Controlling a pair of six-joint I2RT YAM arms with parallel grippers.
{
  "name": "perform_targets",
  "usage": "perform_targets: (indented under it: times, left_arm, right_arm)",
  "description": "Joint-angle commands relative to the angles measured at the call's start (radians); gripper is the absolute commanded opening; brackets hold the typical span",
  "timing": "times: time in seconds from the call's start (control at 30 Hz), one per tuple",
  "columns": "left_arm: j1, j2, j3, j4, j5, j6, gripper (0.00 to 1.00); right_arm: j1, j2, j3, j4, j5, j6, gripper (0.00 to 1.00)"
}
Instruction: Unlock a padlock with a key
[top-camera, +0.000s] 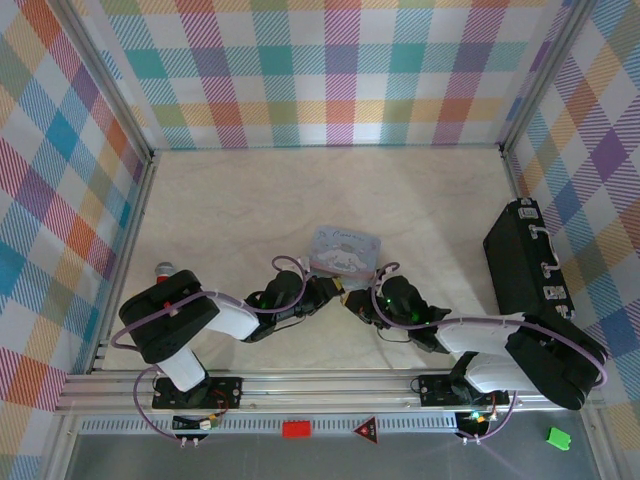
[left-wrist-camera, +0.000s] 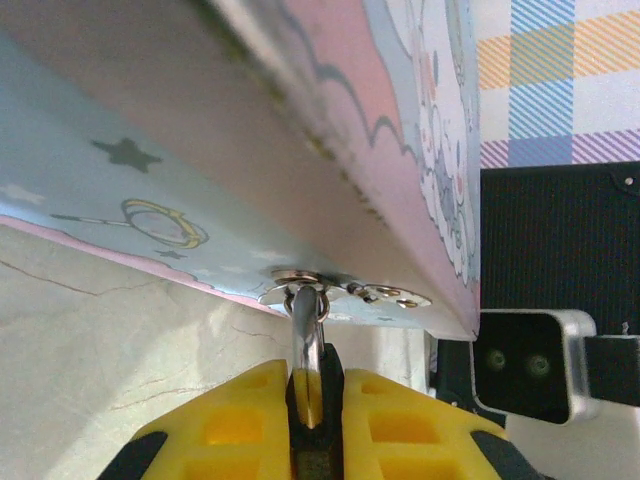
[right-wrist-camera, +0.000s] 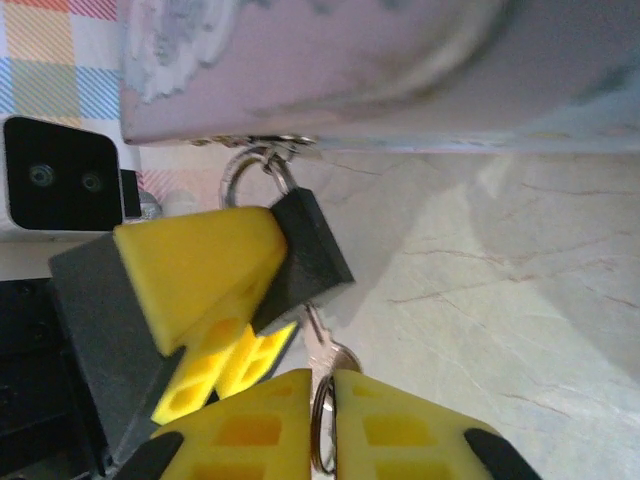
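Observation:
The black padlock (right-wrist-camera: 312, 250) hangs by its silvery shackle (left-wrist-camera: 304, 320) from the hasp of the pastel cartoon tin (top-camera: 345, 250). My left gripper (left-wrist-camera: 316, 385) is shut on the padlock body, and its yellow fingers (right-wrist-camera: 200, 265) show in the right wrist view too. The small metal key (right-wrist-camera: 320, 340) sticks into the bottom of the padlock. My right gripper (right-wrist-camera: 326, 420) is opening around the key's ring. In the top view, the left gripper (top-camera: 332, 286) and right gripper (top-camera: 356, 300) meet just in front of the tin.
A black case (top-camera: 530, 265) lies at the right wall. A toy with a grey top (top-camera: 163, 268) sits by the left arm. Plaid walls enclose the marble-look table (top-camera: 250, 200). A red block (top-camera: 297, 429) and a green block (top-camera: 558, 437) lie beyond the near rail.

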Motion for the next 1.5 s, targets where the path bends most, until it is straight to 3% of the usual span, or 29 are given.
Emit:
perform_targets:
  times: [0.0,0.2,0.43,0.6,0.8,0.93,1.07,1.47]
  left_arm:
    - [-0.025,-0.041,0.028,-0.004,0.024,0.016,0.08]
    - [-0.025,-0.07,0.033,-0.061,0.006,0.004,0.05]
    - [-0.02,-0.141,0.068,-0.257,-0.036,0.028,0.03]
    - [-0.01,-0.153,0.082,-0.317,-0.041,0.02,0.02]
    - [-0.002,-0.181,0.104,-0.423,-0.049,0.003,0.0]
    - [0.003,-0.233,0.118,-0.516,-0.07,0.005,0.0]
    - [0.006,-0.28,0.125,-0.582,-0.089,0.025,0.0]
    - [0.006,-0.327,0.115,-0.579,-0.078,0.053,0.0]
  right_arm:
    - [-0.005,-0.018,0.053,-0.039,0.001,-0.064,0.21]
    - [-0.013,-0.077,0.115,-0.276,0.055,-0.237,0.46]
    - [-0.015,-0.153,0.174,-0.433,0.104,-0.504,0.6]
    - [0.006,-0.236,0.121,-0.358,0.108,-0.785,0.61]
    - [0.15,-0.306,0.006,-0.184,0.286,-1.178,0.66]
    - [0.226,-0.256,-0.01,-0.102,0.363,-1.33,0.64]
    - [0.258,-0.188,-0.029,-0.02,0.361,-1.42,0.57]
    - [0.325,-0.013,0.005,0.124,0.447,-1.475,0.45]
